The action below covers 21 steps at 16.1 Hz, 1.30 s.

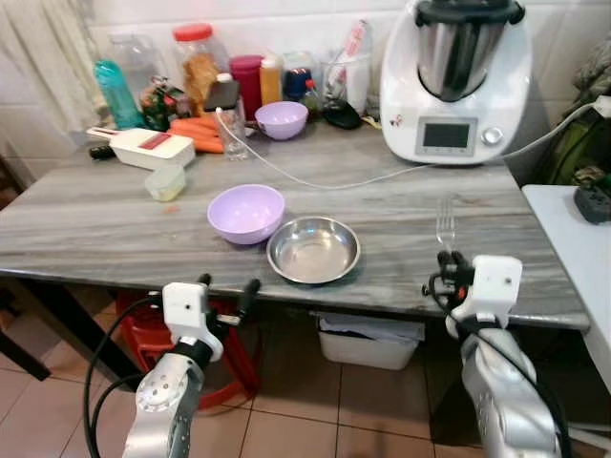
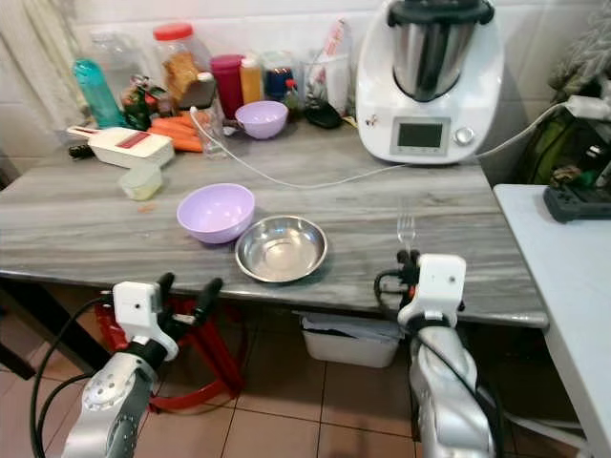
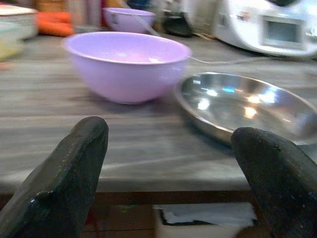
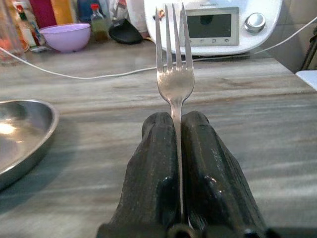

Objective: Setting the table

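- Grey wood-grain bench (image 1: pixel 115 224) stands against a tiled wall, with jars, bottles, carrots and a white kitchen machine (image 1: pixel 456 81) along the back.
- Near the front edge sit a lilac plastic bowl (image 1: pixel 246 212) and a steel dish (image 1: pixel 313 249), just beside each other; whether they touch cannot be told.
- The right hand (image 1: pixel 447 260) is closed tightly on the handle of a metal fork (image 4: pixel 174 74), tines pointing away toward the machine, over the front part of the bench, to the right of the steel dish and apart from it.
- The left hand (image 1: pixel 227 286) is wide open and holds nothing; it waits at the bench edge in front of the lilac bowl.
- The step in hand seems to be placing the fork for the setting.
- The next move probably calls for lowering the fork flat on the bench beside the steel dish, then opening the fingers (image 4: pixel 148 183) without pushing the dish.
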### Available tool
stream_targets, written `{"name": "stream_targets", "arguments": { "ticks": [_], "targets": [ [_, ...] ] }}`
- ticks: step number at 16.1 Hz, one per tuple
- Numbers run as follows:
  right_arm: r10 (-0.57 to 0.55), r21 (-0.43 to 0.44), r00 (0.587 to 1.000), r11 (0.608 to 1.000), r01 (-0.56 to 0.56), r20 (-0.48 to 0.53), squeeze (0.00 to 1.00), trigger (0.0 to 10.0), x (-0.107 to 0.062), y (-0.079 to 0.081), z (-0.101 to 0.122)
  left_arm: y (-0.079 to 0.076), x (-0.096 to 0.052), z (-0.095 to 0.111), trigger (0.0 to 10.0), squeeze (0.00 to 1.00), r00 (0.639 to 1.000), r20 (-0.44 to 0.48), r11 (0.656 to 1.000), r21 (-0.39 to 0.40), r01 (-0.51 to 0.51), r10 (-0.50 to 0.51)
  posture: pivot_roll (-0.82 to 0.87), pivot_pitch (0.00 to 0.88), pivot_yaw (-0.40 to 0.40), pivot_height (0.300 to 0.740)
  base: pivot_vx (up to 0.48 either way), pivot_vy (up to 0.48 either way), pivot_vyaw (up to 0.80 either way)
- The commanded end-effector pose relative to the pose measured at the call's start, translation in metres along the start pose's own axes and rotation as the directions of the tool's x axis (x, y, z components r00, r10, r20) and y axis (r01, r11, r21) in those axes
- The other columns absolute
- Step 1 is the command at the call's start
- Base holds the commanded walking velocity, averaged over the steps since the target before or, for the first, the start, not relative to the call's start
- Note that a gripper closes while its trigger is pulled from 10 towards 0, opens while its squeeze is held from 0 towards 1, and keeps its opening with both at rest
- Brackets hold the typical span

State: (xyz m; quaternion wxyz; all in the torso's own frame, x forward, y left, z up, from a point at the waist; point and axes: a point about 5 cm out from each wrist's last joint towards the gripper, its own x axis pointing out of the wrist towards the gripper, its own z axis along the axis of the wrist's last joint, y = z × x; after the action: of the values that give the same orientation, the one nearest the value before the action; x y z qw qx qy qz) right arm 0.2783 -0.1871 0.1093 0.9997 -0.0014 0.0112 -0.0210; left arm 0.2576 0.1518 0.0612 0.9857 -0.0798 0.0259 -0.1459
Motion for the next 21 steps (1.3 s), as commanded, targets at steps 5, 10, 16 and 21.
{"name": "stream_targets", "arguments": {
  "ticks": [5, 10, 16, 21],
  "targets": [
    [0.038, 0.07, 0.998, 0.997, -0.035, -0.049, 0.0, 10.0, 0.028, 0.015, 0.007, -0.01, -0.017, 0.006, 10.0, 0.0, 0.975, 0.0, 0.975, -0.029, 0.222, -0.222, -0.1, 0.016, 0.085, 0.74, 0.0, 0.0, 0.0],
    [0.086, 0.115, 0.988, 0.991, -0.072, -0.125, 0.0, 10.0, 0.046, 0.034, 0.003, -0.021, -0.02, 0.013, 10.0, 0.0, 0.931, -0.006, 0.93, -0.042, 0.365, -0.365, -0.09, 0.029, 0.086, 0.74, 0.0, 0.0, 0.0],
    [0.087, 0.191, 0.98, 0.98, -0.051, -0.181, 0.0, 10.0, 0.069, 0.041, 0.002, -0.025, -0.02, 0.015, 10.0, 0.0, 0.905, -0.023, 0.904, -0.055, 0.423, -0.425, -0.09, 0.033, 0.084, 0.74, 0.0, 0.0, 0.0],
    [0.104, 0.225, 0.967, 0.973, -0.05, -0.234, 0.0, 10.0, 0.079, 0.052, -0.008, -0.03, -0.02, 0.015, 10.0, 0.0, 0.888, -0.037, 0.889, -0.049, 0.456, -0.458, -0.08, 0.037, 0.086, 0.74, 0.0, 0.0, 0.0]
  ]
}}
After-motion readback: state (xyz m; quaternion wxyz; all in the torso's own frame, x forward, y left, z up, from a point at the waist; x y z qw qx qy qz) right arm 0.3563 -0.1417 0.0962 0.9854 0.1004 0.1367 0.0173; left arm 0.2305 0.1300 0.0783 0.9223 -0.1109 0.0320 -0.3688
